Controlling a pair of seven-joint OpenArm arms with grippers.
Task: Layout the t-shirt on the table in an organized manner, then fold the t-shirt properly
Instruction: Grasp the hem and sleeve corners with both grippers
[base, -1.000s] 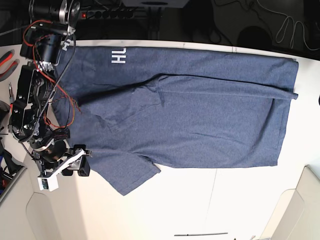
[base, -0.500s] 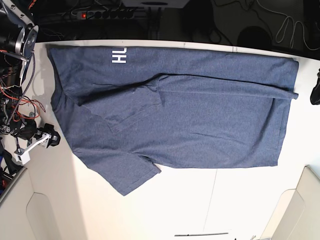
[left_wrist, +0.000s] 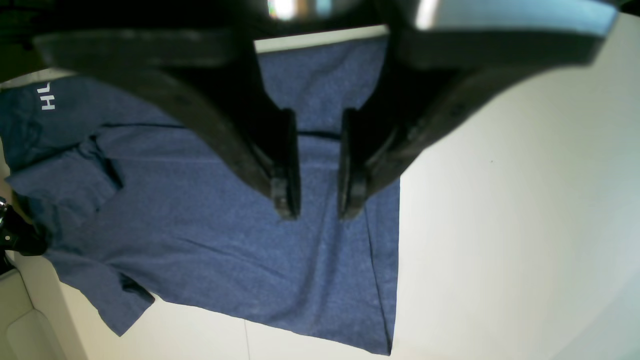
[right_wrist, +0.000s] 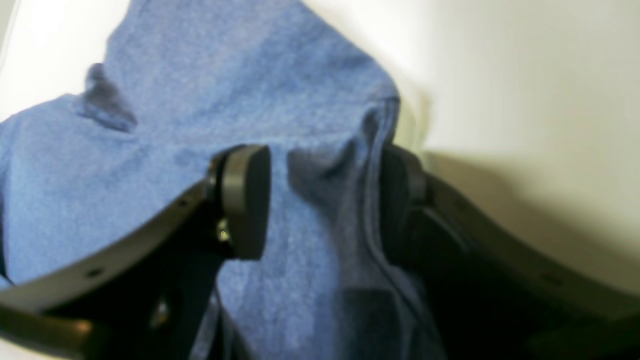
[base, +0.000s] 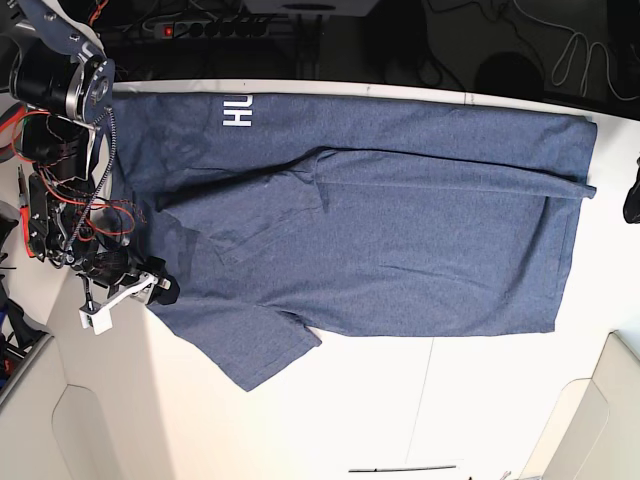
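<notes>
My right jaws (right_wrist: 320, 200) are wide apart around the shirt's (base: 380, 230) edge. My left jaws (left_wrist: 318, 200) hang slightly apart above it, holding nothing.

Bright, even light; blurred right wrist view

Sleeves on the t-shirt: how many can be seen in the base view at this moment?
2. One sleeve sticks out flat onto the table along the near edge. The other sleeve lies folded over the t-shirt body, below the white lettering.
</notes>
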